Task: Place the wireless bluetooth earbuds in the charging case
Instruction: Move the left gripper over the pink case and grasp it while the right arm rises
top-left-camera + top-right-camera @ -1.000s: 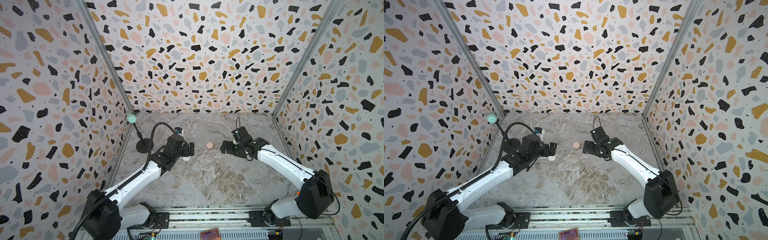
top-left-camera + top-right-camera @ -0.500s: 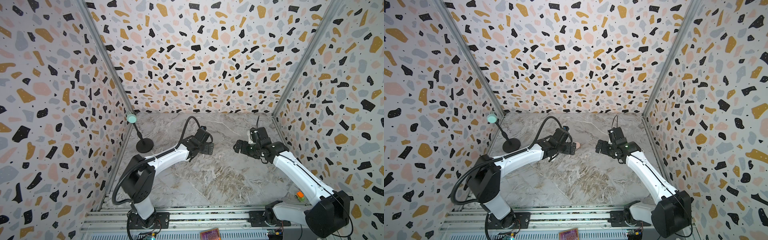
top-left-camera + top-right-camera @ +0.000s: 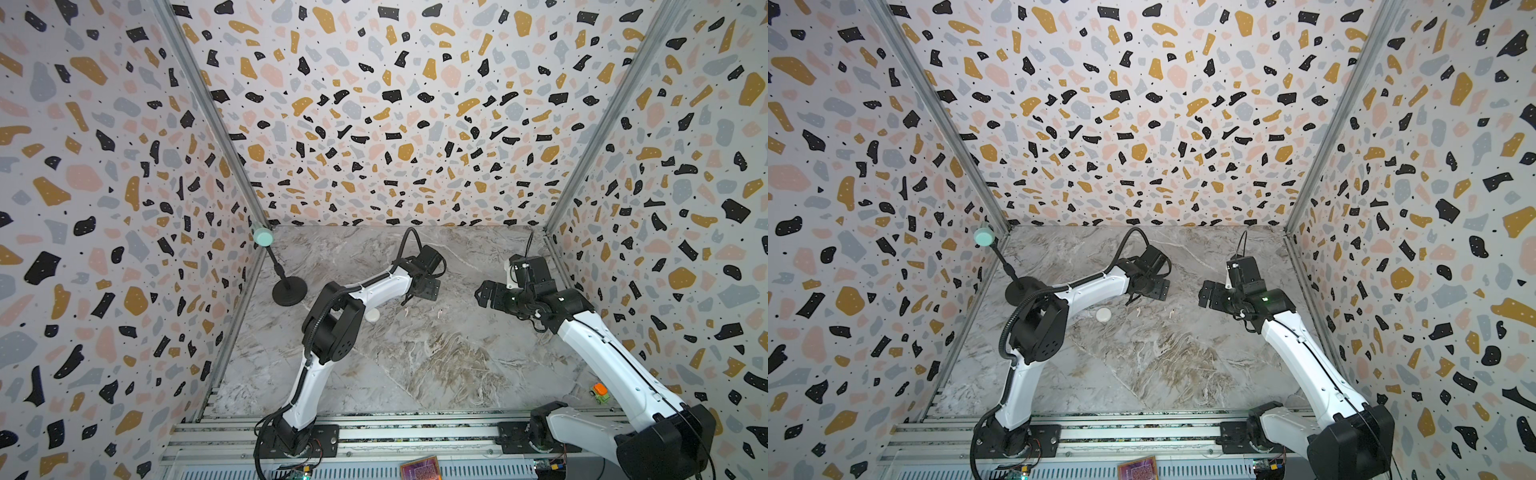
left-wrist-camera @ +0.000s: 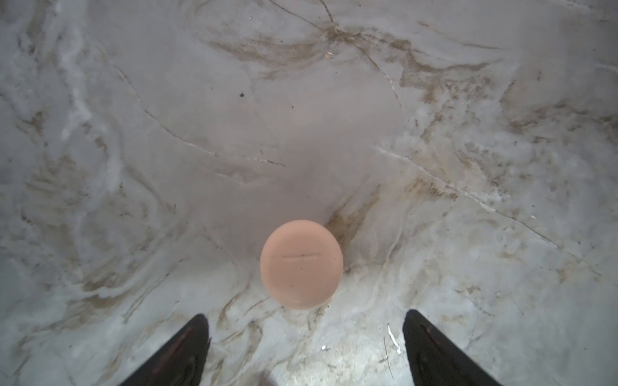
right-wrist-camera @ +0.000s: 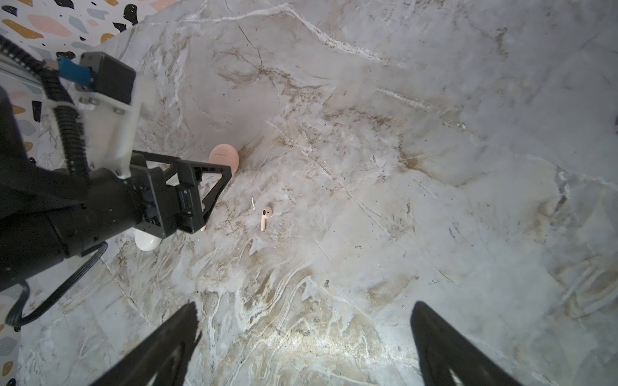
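Marble surface [image 3: 415, 374] carries all. At far centre, left fingers [image 4: 180, 354] spread, empty, hovering above closed pink case [image 4: 301, 264]. To right, right fingers [image 5: 167, 341] spread, empty. Nearer and left, white case [image 3: 372, 316]. Pink earbud [image 5: 266, 217] loose on surface near pink case; second earbud [image 3: 406, 310] left of it.
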Controlling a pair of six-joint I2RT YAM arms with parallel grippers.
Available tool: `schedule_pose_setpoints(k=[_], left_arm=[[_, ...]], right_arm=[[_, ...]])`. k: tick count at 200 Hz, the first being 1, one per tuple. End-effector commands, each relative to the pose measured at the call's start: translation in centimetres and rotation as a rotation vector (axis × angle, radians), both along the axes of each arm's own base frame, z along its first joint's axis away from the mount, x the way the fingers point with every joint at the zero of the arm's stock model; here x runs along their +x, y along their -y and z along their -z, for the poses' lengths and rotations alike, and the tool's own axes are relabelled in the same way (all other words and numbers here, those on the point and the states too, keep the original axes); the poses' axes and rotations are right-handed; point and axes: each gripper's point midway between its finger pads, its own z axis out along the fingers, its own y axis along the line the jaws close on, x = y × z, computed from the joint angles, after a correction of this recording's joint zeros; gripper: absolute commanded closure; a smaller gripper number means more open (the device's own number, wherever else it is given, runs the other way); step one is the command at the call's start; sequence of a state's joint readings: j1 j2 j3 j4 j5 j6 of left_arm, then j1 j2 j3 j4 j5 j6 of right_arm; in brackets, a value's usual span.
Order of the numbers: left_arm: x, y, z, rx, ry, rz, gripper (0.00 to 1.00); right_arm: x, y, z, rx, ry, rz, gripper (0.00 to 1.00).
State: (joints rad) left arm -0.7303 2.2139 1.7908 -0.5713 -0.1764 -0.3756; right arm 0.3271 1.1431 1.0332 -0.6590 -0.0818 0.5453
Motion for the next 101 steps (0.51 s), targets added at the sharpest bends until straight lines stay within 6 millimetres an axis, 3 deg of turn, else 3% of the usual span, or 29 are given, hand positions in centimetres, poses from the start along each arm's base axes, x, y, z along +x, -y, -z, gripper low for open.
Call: schedule_pose_setpoints(k=[1,101], left_arm=[[0.1,-0.3,0.9,0.068,-0.028,0.009,0.12],[0.6,-0.5,3.3,0.114,-0.048,-0.008,0.19]], right_arm=[[-0.6,0.1,-0.5,0.001,0.018,-0.015,0.00],[-0.6,0.0,-0.9,0.010,0.034,-0.020,0.00]])
